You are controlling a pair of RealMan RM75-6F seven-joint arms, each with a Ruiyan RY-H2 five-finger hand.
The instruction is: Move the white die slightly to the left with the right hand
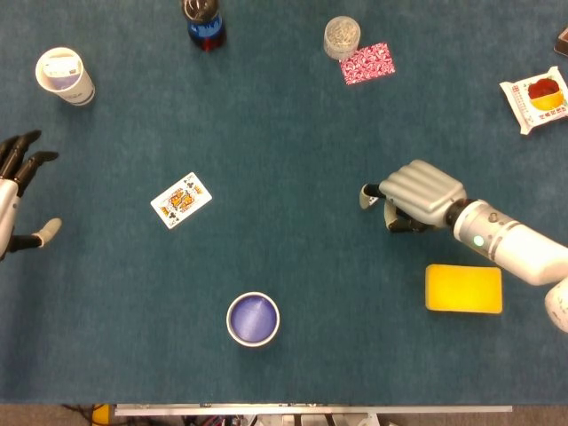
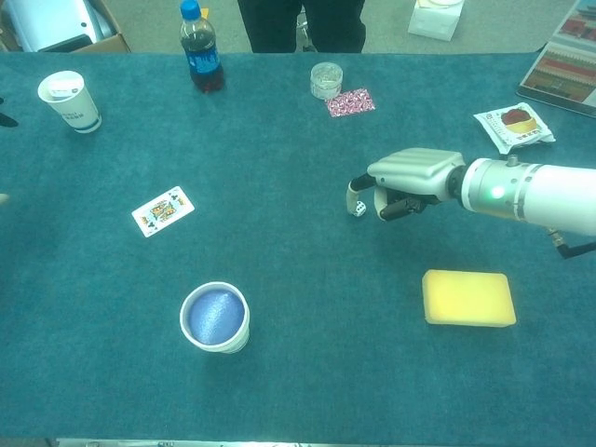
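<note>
The white die (image 2: 358,209) lies on the blue cloth right of centre. My right hand (image 2: 410,177) hovers low over it from the right. One curved fingertip (image 2: 355,187) reaches over the die's far-left side, and the thumb sits a short way to its right without a visible pinch. From the head view the die (image 1: 365,201) is mostly hidden under that fingertip, with the right hand (image 1: 415,195) just beside it. At the table's left edge my left hand (image 1: 18,191) hovers with its fingers spread, holding nothing.
A yellow sponge (image 1: 463,288) lies just below the right forearm. A playing card (image 1: 181,200) and a blue-filled cup (image 1: 253,319) sit to the left. A paper cup (image 1: 65,75), soda bottle (image 1: 204,24), small jar (image 1: 342,37), patterned packet (image 1: 367,63) and snack pack (image 1: 538,100) line the far side.
</note>
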